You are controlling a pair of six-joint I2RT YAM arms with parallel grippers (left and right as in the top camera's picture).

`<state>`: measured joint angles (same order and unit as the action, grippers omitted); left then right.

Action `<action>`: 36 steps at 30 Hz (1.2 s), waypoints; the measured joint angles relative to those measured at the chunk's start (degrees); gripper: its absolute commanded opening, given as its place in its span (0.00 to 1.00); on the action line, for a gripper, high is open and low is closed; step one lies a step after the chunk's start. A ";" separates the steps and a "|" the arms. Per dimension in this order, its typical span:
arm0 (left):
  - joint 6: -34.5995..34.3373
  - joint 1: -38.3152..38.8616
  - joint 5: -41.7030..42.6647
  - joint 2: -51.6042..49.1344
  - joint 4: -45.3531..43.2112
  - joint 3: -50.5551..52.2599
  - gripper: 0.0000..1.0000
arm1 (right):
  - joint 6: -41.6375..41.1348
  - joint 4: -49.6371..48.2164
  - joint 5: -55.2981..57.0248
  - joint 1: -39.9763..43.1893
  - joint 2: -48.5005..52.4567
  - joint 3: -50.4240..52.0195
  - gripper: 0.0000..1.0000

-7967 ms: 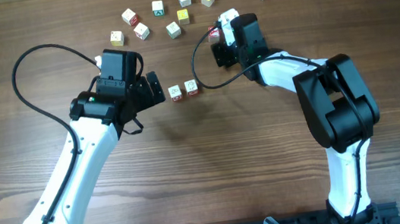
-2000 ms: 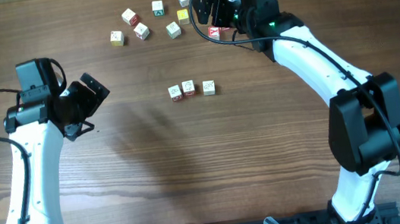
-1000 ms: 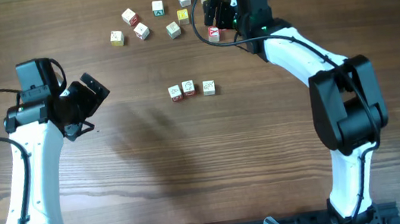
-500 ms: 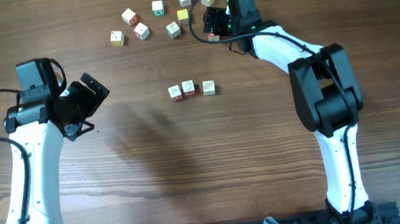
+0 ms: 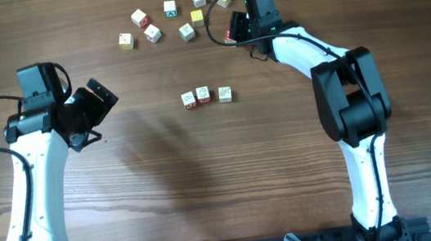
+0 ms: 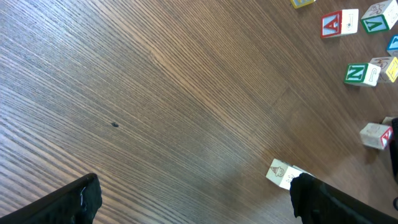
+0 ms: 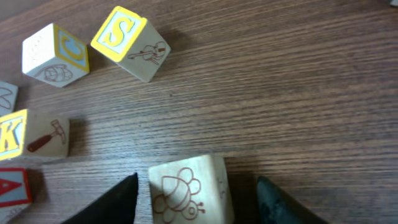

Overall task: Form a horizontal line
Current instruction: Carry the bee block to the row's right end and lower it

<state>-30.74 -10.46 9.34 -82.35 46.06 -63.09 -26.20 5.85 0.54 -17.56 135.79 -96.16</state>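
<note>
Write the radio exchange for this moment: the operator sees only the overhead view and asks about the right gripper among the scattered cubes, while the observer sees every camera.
Operator: From above, the right gripper covers its target. Is a cube between its fingers?
Observer: Yes. The right wrist view shows a cube with a bee drawing between the fingers, with bare wood showing on each side of it.
Operator: Is any neighbour close enough to get bumped?
Observer: A K cube with a hammer drawing lies off to one side, apart from the fingers.
</note>
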 measured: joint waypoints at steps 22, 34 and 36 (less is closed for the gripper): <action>0.00 0.00 -0.02 0.00 0.00 0.00 1.00 | 6.69 10.73 -0.50 1.55 -7.08 -0.31 0.27; 0.00 0.00 0.00 0.00 0.00 0.00 1.00 | 10.05 43.28 -3.17 1.55 -30.67 -1.33 0.23; 0.00 0.00 0.00 0.00 -0.02 0.00 1.00 | 10.05 46.40 -4.68 1.55 -30.58 -0.11 0.23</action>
<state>-30.74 -10.46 9.34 -82.35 46.04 -63.09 -16.14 52.25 -4.14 -16.01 105.21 -96.27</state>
